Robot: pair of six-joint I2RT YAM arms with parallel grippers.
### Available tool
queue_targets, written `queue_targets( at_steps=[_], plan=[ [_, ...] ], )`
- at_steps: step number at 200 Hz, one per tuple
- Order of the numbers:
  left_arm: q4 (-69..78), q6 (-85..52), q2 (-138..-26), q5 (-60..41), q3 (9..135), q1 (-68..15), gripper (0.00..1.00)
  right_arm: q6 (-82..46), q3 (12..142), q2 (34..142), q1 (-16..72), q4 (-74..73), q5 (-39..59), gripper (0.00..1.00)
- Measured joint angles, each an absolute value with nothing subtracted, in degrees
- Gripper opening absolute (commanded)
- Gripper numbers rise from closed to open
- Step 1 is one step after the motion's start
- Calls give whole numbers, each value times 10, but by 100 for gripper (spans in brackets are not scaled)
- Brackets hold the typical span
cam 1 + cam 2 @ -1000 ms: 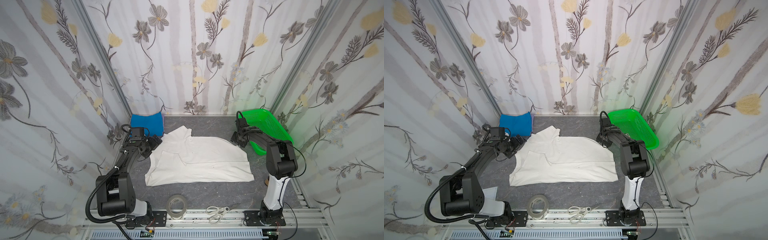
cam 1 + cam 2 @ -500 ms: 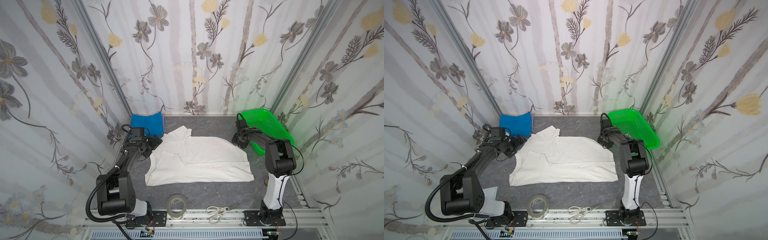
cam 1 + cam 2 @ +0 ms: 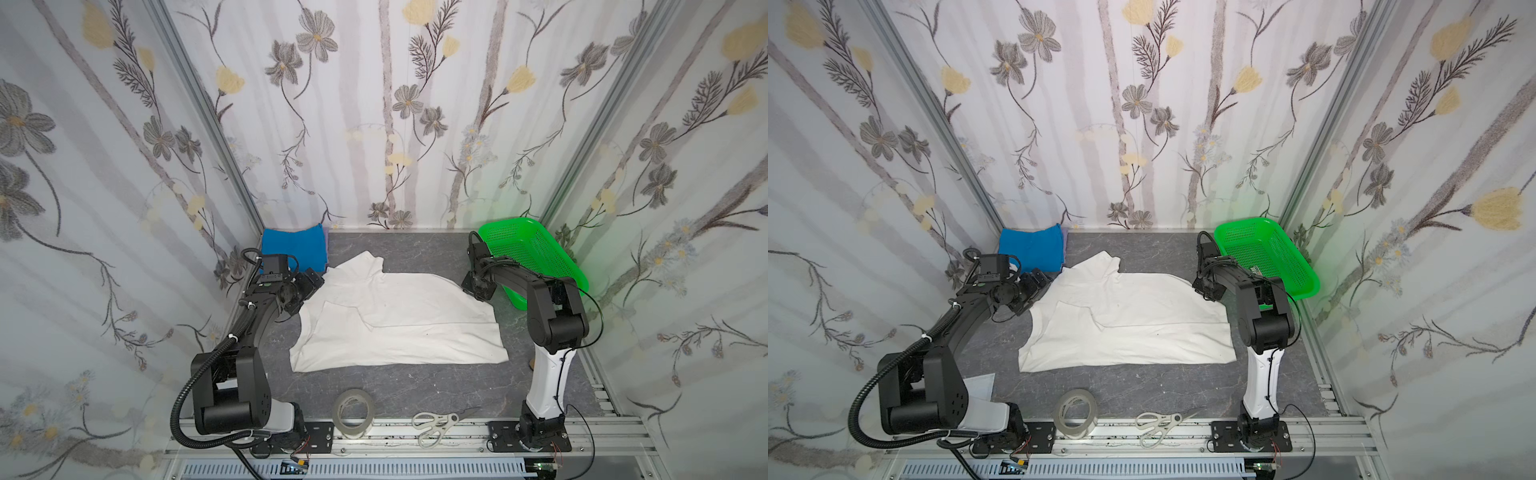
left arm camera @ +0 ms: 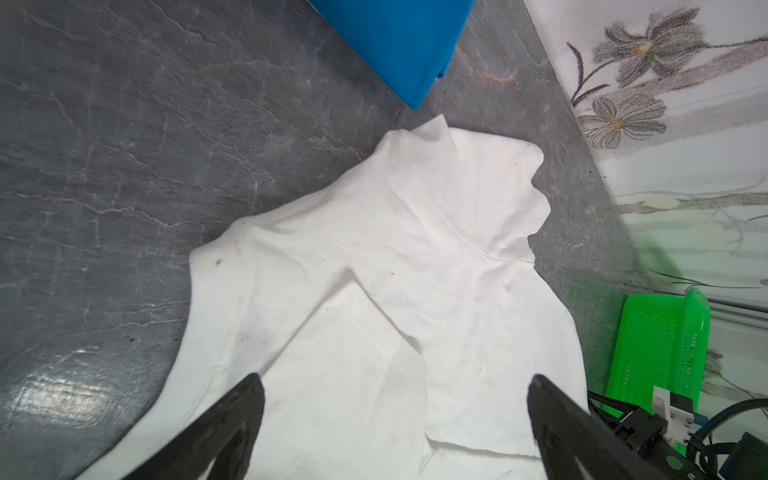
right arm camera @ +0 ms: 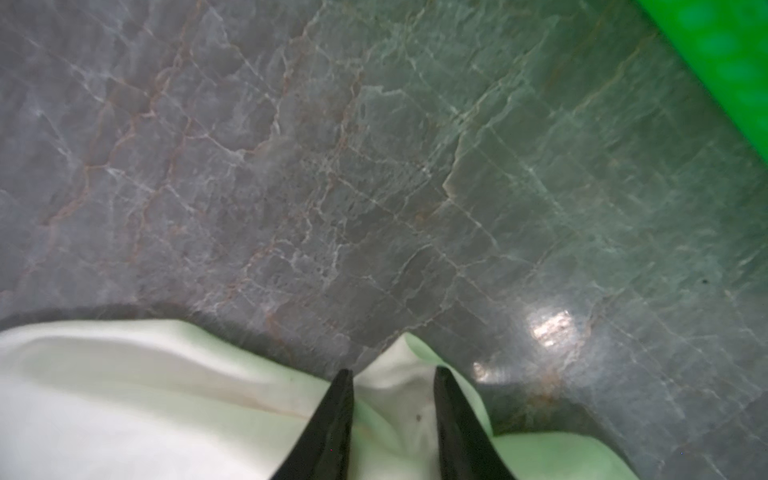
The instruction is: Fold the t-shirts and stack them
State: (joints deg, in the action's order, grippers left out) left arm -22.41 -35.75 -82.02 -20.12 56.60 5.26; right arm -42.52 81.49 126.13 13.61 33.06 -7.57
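Note:
The white t-shirt [image 3: 399, 316] [image 3: 1133, 324] lies spread on the grey table, with one part folded over near its left side. A blue t-shirt [image 3: 293, 249] [image 3: 1032, 249] sits folded in the far left corner. My left gripper [image 3: 305, 293] [image 4: 395, 380] hovers open over the white shirt's [image 4: 415, 249] left edge, nothing between its fingers. My right gripper [image 3: 478, 291] [image 5: 392, 372] is at the shirt's far right corner. Its fingers pinch a bunched-up peak of the white cloth [image 5: 124, 395].
A green mesh basket [image 3: 536, 257] [image 3: 1266, 257] stands tilted in the far right corner, close behind the right arm. A tape roll [image 3: 354, 391] and scissors [image 3: 436, 422] lie at the table's front edge. Flowered walls close in three sides.
The right gripper's jaws have closed in on the shirt's far right corner. The left arm and the shirt have hardly moved.

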Motion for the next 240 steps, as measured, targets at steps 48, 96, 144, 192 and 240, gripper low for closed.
queue_targets(
  at_steps=[48,96,144,192,240],
  plan=[
    [-224,-356,-813,-201,562,57,100,-423,840,1274,144,340,-83,0],
    [-223,-356,-811,-201,562,58,100,-396,912,1225,151,376,-159,0],
    [-223,-356,-808,-202,563,58,100,-378,875,1186,153,379,-195,0],
    [-216,-360,-801,-205,558,55,100,-362,871,1200,166,371,-180,0],
    [-191,-378,-809,-214,510,0,100,-353,871,1219,198,353,-165,10]
  ],
)
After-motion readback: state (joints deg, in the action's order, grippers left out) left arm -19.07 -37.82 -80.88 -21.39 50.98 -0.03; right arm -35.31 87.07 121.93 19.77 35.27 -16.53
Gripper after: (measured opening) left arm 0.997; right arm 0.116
